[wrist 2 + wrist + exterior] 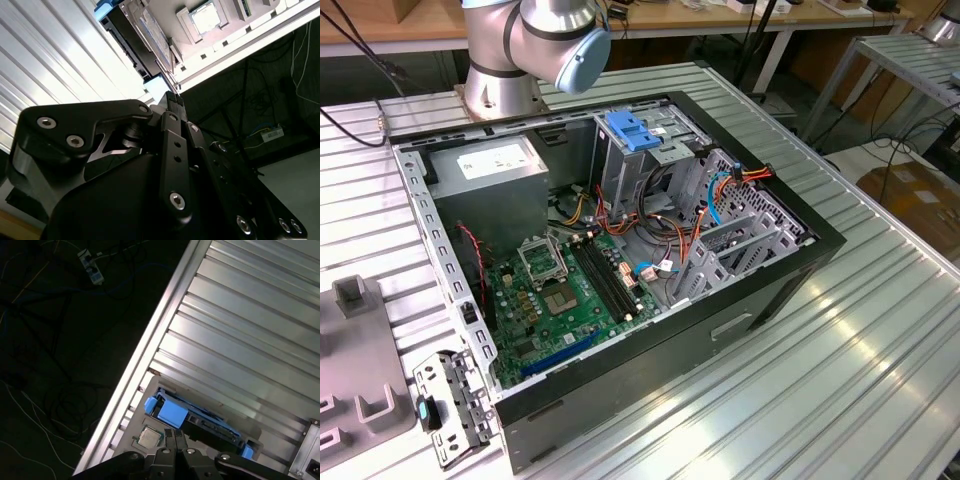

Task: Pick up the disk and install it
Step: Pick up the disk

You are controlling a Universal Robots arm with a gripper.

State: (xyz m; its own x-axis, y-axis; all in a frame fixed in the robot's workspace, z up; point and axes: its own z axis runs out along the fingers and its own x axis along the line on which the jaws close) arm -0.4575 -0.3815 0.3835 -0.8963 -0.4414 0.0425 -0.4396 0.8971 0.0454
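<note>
Hovers with gripper [175,431] empty, fingers pressed together, well above disk [207,427], not touching it. In both wrist views, sees disk resting on table [240,330] near its edge, beside chip [147,436].

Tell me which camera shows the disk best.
The first wrist view: the disk lies near the table edge, blue frame and black body plain. The second wrist view catches it obliquely beyond the gripper. The exterior view takes in the open computer case.
</note>
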